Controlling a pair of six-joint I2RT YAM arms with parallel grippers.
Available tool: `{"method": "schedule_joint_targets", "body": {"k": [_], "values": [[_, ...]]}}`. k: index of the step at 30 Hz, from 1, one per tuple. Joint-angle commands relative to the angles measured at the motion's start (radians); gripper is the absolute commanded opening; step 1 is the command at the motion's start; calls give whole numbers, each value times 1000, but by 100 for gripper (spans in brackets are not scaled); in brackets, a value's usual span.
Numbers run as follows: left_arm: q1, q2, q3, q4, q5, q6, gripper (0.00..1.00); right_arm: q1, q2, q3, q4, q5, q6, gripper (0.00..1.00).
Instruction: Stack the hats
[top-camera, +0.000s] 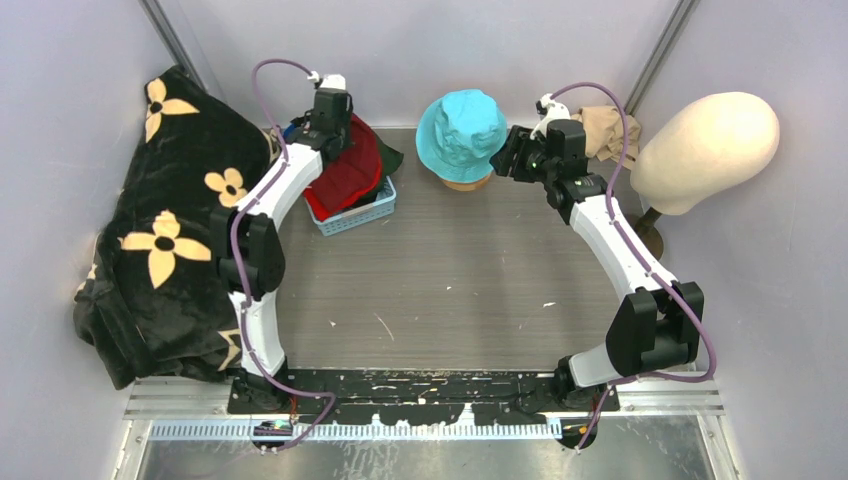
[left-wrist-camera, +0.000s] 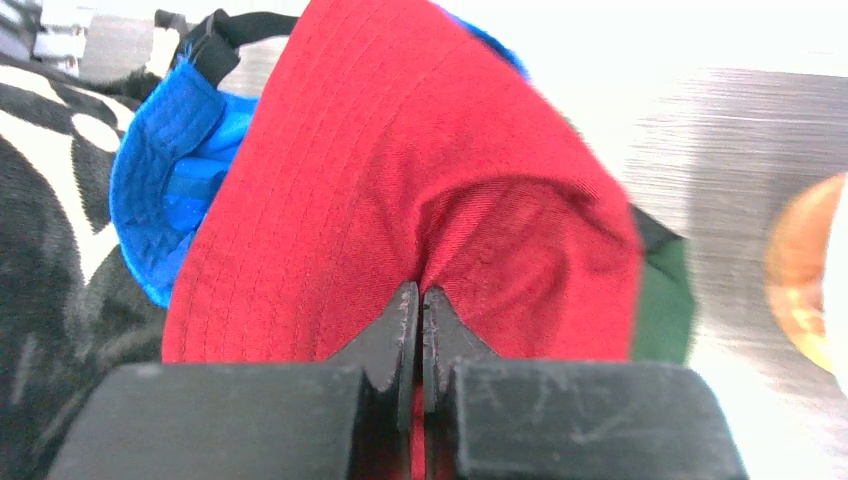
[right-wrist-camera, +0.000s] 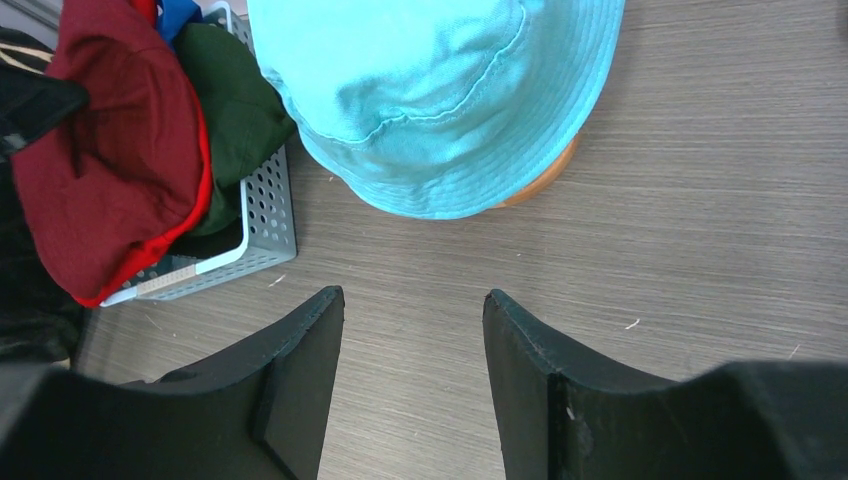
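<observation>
The red bucket hat (left-wrist-camera: 400, 180) is seated on the blue cap (left-wrist-camera: 170, 190) and dark green cap (right-wrist-camera: 225, 110) in the basket (top-camera: 385, 208) at the rear left of the desk (top-camera: 450, 290). A fold of its crown is pinched by the left tool (left-wrist-camera: 418, 300). The pick-up step is judged in hand. Next, the hat must be lifted clear and carried onto the teal bucket hat (top-camera: 462, 130), set over a wooden stand (top-camera: 468, 183) at mid-rear. The right tool (right-wrist-camera: 412, 300) is held spread, empty, near that stand.
</observation>
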Motion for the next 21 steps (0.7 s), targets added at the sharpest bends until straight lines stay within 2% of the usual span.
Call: {"method": "schedule_joint_targets", "body": {"k": [1,4,7,12,15,21], "values": [[-115,-206,94,-22,-2,38,0,-2,-58,-10,52,2,-1,59],[-172,-224,209,-117,25,31,0,-1,-73,-21,57,-1,1,59],[-193,-205,349,-213,135,-26,0,-2,-91,-25,59,1,2,59],[-195,-177,485,-223,298,-161,0,-9,-129,-29,56,19,0,59],[-195,-165,514,-146,396,-239,0,-31,-151,-31,44,30,7,60],[-196,-130,486,135,616,-440,0,-125,-219,-66,24,44,20,60]]}}
